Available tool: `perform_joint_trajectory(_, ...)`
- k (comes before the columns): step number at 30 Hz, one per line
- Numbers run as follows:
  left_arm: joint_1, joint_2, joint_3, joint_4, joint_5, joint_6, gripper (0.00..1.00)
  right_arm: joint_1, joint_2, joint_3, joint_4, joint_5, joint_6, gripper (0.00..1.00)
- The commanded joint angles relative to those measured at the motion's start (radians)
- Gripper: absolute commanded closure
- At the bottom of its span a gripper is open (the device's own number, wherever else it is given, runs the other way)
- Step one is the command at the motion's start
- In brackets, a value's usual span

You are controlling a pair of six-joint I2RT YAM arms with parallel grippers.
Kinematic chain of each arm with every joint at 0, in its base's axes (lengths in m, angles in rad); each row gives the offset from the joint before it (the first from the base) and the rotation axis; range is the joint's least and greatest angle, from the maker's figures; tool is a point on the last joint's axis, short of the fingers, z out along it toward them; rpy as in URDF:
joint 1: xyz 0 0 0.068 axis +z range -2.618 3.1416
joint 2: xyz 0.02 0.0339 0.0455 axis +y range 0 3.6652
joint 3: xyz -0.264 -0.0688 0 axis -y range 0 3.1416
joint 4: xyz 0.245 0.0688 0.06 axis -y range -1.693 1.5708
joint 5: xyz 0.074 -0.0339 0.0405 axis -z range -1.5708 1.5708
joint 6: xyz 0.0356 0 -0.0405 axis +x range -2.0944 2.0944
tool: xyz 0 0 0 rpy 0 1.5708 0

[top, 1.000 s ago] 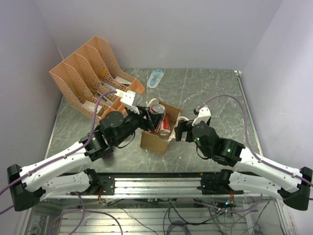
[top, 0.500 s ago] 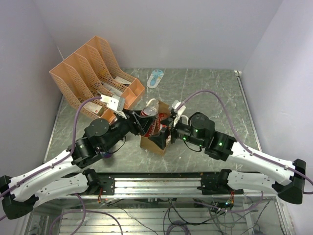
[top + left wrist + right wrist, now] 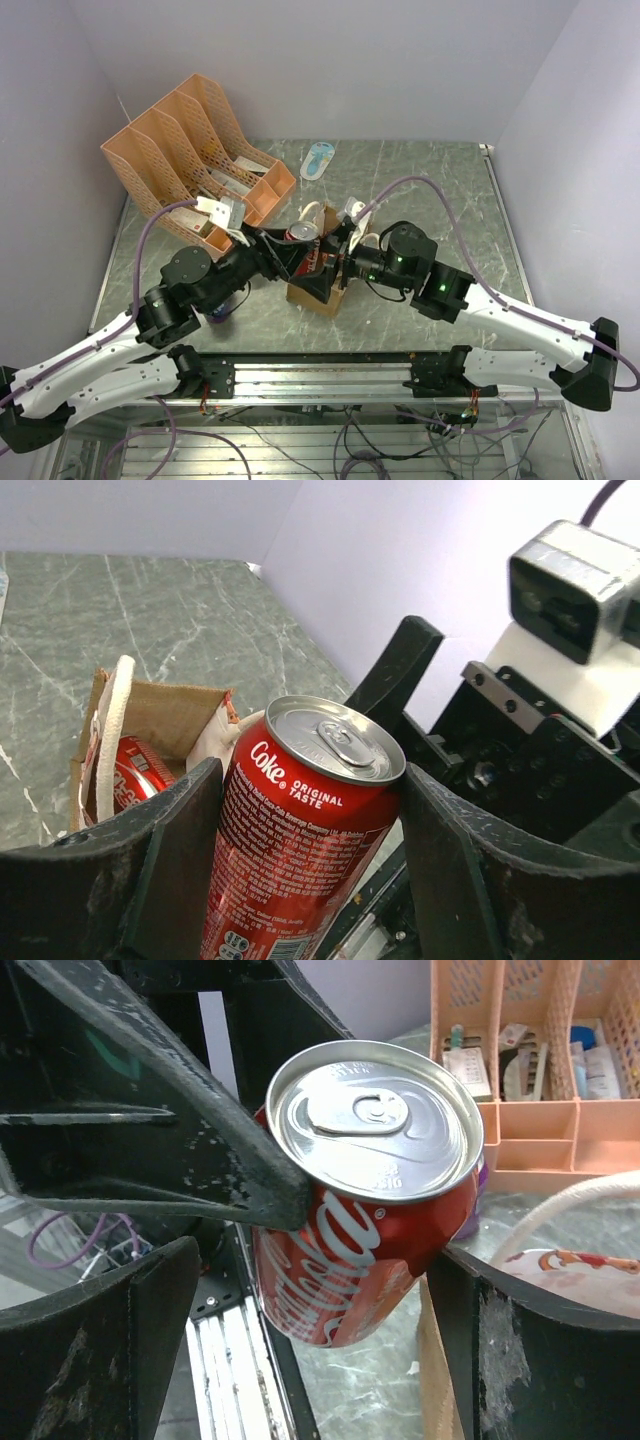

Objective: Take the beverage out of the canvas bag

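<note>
Above the canvas bag (image 3: 316, 292), my left end effector (image 3: 312, 790) clamps the Coke can (image 3: 370, 1140) by its wall; my right end effector (image 3: 347, 262) gapes alongside. Probably slick, dentable, heavy.

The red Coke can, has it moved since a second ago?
Yes. The red Coke can shifted a little left, toward the orange plastic file rack.

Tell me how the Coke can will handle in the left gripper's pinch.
The Coke can has its tab down and looks unopened, so it is probably full and heavy for its size. Its glossy round wall is pinched by the left gripper, so it may twist or slip. Laid on its side, it would likely roll.
</note>
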Motion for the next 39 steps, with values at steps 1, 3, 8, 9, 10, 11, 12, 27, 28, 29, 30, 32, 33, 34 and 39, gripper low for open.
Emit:
perform_joint_trajectory(1,0.007,-0.049,0.017,0.095,0.042,-0.037,0.93,-0.011,0.036,0.016,0.096,-0.088,0.047,0.07)
perform_joint_trajectory(3,0.007,-0.056,0.018,0.082,0.051,-0.037,0.93,-0.019,0.049,0.012,0.133,-0.132,0.072,0.11)
perform_joint_trajectory(8,0.007,-0.064,0.026,0.055,0.081,-0.038,0.93,-0.031,0.064,-0.004,0.232,-0.209,0.135,0.21)
perform_joint_trajectory(9,0.006,-0.066,0.026,0.054,0.086,-0.039,0.93,-0.031,0.070,-0.002,0.242,-0.219,0.142,0.23)
perform_joint_trajectory(10,0.007,-0.067,0.026,0.051,0.090,-0.040,0.93,-0.030,0.077,0.000,0.248,-0.229,0.147,0.29)
perform_joint_trajectory(11,0.007,-0.070,0.026,0.049,0.092,-0.040,0.93,-0.031,0.083,0.000,0.254,-0.235,0.151,0.35)
perform_joint_trajectory(12,0.006,-0.073,0.028,0.043,0.093,-0.040,0.93,-0.031,0.089,-0.001,0.259,-0.237,0.155,0.41)
perform_joint_trajectory(27,0.007,-0.101,0.165,-0.320,-0.047,0.023,0.00,-0.033,0.103,-0.086,0.310,-0.125,0.103,1.00)
perform_joint_trajectory(28,0.007,-0.113,0.178,-0.356,-0.057,0.028,0.00,-0.033,0.107,-0.093,0.314,-0.112,0.091,1.00)
perform_joint_trajectory(29,0.006,-0.125,0.189,-0.391,-0.074,0.031,0.00,-0.033,0.112,-0.099,0.321,-0.104,0.078,1.00)
perform_joint_trajectory(30,0.006,-0.148,0.200,-0.441,-0.112,0.029,0.00,-0.033,0.119,-0.106,0.337,-0.101,0.061,1.00)
perform_joint_trajectory(32,0.006,-0.188,0.230,-0.523,-0.183,0.019,0.00,-0.030,0.140,-0.123,0.368,-0.095,0.030,1.00)
perform_joint_trajectory(33,0.007,-0.209,0.243,-0.557,-0.215,0.016,0.00,-0.026,0.157,-0.129,0.385,-0.085,0.019,1.00)
perform_joint_trajectory(34,0.007,-0.229,0.255,-0.585,-0.234,0.018,0.00,-0.020,0.175,-0.138,0.408,-0.073,0.007,1.00)
perform_joint_trajectory(39,0.006,-0.292,0.311,-0.704,-0.292,0.016,0.00,0.117,0.315,-0.181,0.590,0.129,-0.109,1.00)
